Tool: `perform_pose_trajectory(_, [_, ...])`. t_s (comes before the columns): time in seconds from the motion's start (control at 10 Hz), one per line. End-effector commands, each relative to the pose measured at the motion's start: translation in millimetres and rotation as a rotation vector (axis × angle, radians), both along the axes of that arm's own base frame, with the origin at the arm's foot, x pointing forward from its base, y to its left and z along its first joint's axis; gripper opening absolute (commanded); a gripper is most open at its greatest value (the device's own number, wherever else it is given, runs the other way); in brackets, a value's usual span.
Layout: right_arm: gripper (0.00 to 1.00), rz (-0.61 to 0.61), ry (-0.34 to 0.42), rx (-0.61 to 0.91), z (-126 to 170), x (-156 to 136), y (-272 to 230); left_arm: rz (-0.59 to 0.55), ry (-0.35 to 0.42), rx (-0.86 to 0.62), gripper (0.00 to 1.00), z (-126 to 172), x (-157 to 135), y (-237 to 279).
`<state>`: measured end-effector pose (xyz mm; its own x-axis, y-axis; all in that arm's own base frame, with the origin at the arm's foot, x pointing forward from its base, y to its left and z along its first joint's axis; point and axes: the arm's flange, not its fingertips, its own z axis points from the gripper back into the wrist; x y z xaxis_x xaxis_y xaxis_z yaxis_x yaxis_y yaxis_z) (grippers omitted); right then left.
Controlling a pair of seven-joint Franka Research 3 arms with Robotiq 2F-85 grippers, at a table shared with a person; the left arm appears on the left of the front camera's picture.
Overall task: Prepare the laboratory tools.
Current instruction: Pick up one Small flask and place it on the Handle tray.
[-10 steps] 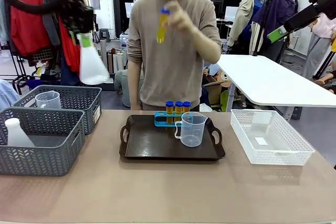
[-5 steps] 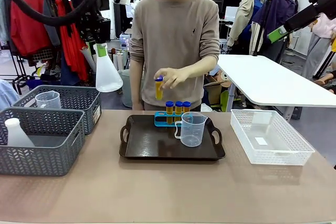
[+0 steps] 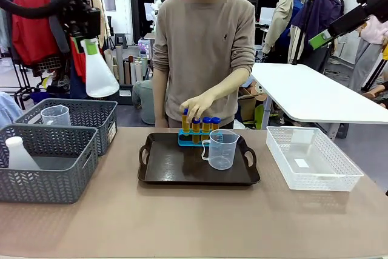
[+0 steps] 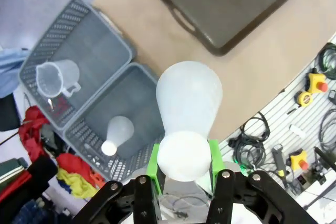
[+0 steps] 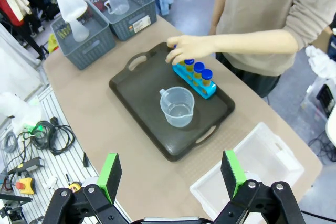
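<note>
Here the left end effector (image 3: 90, 42) hangs high in the upper left of the front view, its green pads pinching the neck of the white conical flask (image 3: 100, 76), which hangs upright with its wide base down, well above the grey baskets (image 3: 45, 171). The left wrist view confirms the pinch on the neck, pads on either side. The right end effector (image 5: 170, 174) is spread wide and holds nothing, looking down on the dark tray (image 3: 173, 163) in the middle of the surface (image 3: 194, 222). On that tray the measuring beaker (image 3: 222, 148) stands right of centre, with the blue rack (image 3: 189, 141) of amber tubes (image 3: 206, 124) behind it, and the person's hand (image 3: 197, 106) rests on the leftmost tube. The likely step is carrying the flask to the tray. To do it well, aim for the tray's bare left part, stay clear of the hand and beaker, keep the flask vertical, and part the pads only once its base sits flat.
</note>
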<state>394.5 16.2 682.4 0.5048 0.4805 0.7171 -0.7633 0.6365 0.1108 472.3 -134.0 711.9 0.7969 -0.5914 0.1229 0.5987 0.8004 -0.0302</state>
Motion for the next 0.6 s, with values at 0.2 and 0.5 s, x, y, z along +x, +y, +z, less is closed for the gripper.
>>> perform_pose_trajectory(0.2, [1.00, 0.014, -0.011, 0.024, 1, 1, 1, 0.028, -0.040, 0.011, 0.00, 0, -14, 25])
perform_pose_trajectory(0.5, [1.00, 0.014, -0.011, 0.024, 1, 1, 1, 0.000, -0.082, 0.067, 0.00, 9, -17, 26])
